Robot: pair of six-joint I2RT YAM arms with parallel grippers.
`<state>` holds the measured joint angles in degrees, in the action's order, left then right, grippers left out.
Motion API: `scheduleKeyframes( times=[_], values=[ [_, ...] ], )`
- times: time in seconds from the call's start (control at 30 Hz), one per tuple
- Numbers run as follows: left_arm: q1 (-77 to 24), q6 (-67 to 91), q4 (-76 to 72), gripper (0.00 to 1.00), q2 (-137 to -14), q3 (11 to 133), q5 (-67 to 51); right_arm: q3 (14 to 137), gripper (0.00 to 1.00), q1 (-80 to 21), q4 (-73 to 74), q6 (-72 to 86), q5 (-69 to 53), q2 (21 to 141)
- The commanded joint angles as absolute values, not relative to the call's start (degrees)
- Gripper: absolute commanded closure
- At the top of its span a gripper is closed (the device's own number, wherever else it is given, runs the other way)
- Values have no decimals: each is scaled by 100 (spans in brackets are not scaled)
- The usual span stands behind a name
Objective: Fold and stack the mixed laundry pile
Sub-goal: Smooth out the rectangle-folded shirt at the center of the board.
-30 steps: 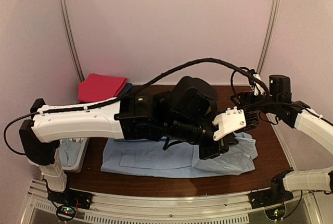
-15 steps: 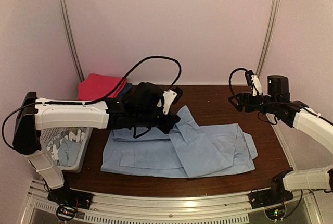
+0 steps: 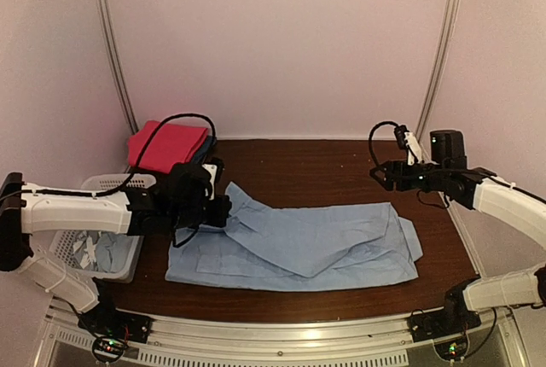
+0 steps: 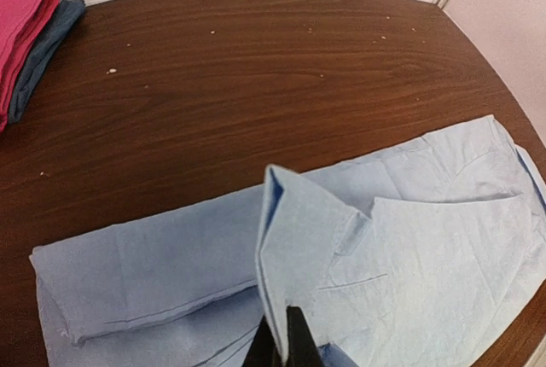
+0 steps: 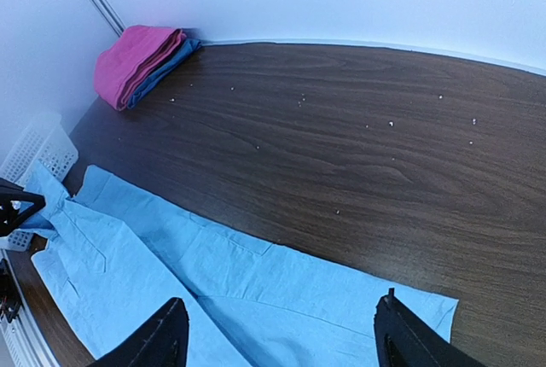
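Note:
A large light blue shirt [image 3: 324,247] of the laundry pile lies spread across the front of the table. My left gripper [image 3: 218,207] is shut on a raised edge of it at the shirt's left end. In the left wrist view the pinched fold [image 4: 294,247] stands up from between the shut fingers of the left gripper [image 4: 281,346]. My right gripper [image 3: 386,172] hovers open above the table behind the shirt's right end, holding nothing. In the right wrist view the shirt [image 5: 256,290] lies below the right gripper [image 5: 277,333], between its wide-apart fingers. More light blue garments [image 3: 109,252] lie in the basket.
A white perforated basket [image 3: 111,183] stands at the table's left front edge. A folded magenta cloth [image 3: 166,145] on a dark blue cloth [image 4: 47,47] sits at the back left corner. Bare wood [image 3: 324,171] lies behind the shirt.
My left arm has swept from the shirt's right side to its left end, drawing the held flap across. My right gripper has shifted slightly left and stays open.

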<state>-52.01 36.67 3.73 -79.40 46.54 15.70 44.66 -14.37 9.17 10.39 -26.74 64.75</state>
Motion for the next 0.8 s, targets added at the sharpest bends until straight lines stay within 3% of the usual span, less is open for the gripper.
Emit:
scheduleKeyframes(
  times=[0.0,0.33,0.77],
  values=[
    [-5105,4232,221,100,-7611,4266,2146,4298,27,-1428,764,1175,-3013,6594],
    [-4832,4463,73,100,-7613,3763,2171,4001,42,-1561,886,1207,-3117,6796],
    [-4767,4699,415,100,-7642,3591,2650,4365,48,-2149,903,1368,-2991,8038]
  ],
)
